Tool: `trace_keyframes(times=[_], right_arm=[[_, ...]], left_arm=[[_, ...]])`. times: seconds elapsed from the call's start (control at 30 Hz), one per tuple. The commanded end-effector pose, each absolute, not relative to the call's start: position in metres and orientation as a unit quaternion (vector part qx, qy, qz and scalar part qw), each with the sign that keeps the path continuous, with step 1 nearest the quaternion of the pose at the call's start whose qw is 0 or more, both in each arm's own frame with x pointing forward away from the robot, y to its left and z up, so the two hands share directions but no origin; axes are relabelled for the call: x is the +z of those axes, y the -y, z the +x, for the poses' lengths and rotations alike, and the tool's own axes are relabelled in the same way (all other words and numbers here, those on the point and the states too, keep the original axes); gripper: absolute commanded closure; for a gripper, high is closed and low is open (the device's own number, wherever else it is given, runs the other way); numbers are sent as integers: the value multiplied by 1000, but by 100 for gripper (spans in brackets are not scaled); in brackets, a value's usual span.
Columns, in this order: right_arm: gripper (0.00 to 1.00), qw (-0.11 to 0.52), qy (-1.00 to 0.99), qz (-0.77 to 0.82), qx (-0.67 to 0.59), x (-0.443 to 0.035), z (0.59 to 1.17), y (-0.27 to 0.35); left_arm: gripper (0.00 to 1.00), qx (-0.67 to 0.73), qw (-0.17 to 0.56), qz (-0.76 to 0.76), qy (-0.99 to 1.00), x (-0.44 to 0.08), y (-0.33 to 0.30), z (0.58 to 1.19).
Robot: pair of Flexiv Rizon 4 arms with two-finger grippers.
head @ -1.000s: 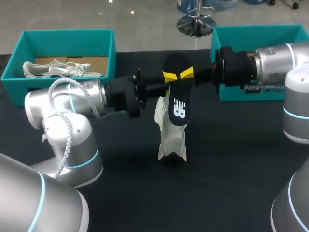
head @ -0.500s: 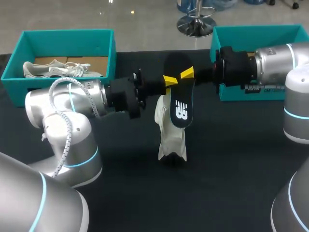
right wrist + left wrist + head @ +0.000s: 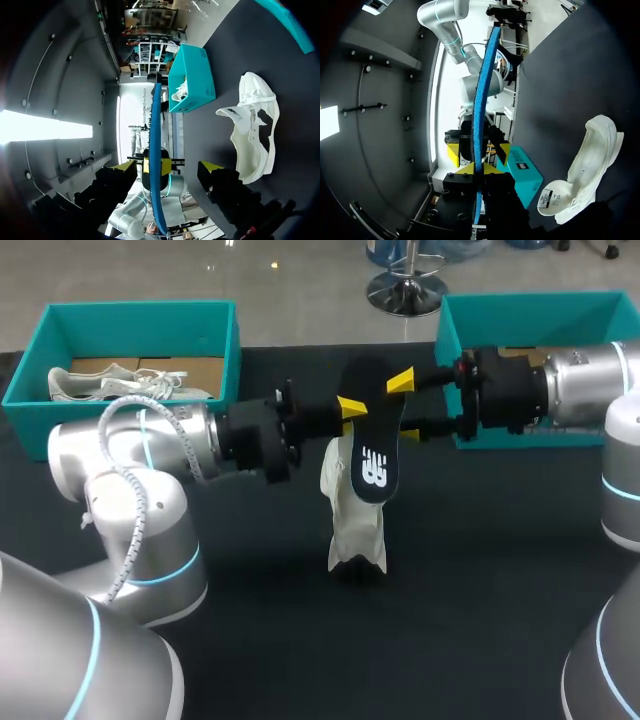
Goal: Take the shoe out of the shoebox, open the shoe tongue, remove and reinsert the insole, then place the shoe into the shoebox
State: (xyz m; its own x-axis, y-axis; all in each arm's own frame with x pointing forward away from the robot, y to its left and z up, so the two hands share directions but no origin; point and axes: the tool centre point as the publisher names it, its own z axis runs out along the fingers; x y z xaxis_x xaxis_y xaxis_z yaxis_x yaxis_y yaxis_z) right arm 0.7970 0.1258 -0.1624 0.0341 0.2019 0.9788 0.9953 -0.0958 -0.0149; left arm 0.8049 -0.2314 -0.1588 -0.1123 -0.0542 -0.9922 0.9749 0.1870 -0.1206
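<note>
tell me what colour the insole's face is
The flat foam insole is black with a white logo, best seen in the head view.

A robotics lab: two robot arms (image 3: pixel 130 455) at a dark table (image 3: pixel 480 570) with teal boxes (image 3: pixel 140 312).

Insole (image 3: pixel 372 440) above shoe (image 3: pixel 352 520), left box (image 3: pixel 140 308), right box (image 3: pixel 530 305) behind

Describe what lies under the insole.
The white shoe lies on the table below the insole. In the head view the insole hides part of the shoe's far end.
</note>
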Motion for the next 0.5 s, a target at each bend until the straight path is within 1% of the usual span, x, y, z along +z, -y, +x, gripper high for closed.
trace_keyframes(times=[0.03, 0.5], right_arm=[[0, 400, 513, -600, -466, -160, 782, -106], [0, 400, 513, -600, -466, -160, 782, -106]], left_arm=[[100, -486, 522, 410, -569, -157, 231, 803], [100, -482, 506, 406, -589, -158, 231, 802]])
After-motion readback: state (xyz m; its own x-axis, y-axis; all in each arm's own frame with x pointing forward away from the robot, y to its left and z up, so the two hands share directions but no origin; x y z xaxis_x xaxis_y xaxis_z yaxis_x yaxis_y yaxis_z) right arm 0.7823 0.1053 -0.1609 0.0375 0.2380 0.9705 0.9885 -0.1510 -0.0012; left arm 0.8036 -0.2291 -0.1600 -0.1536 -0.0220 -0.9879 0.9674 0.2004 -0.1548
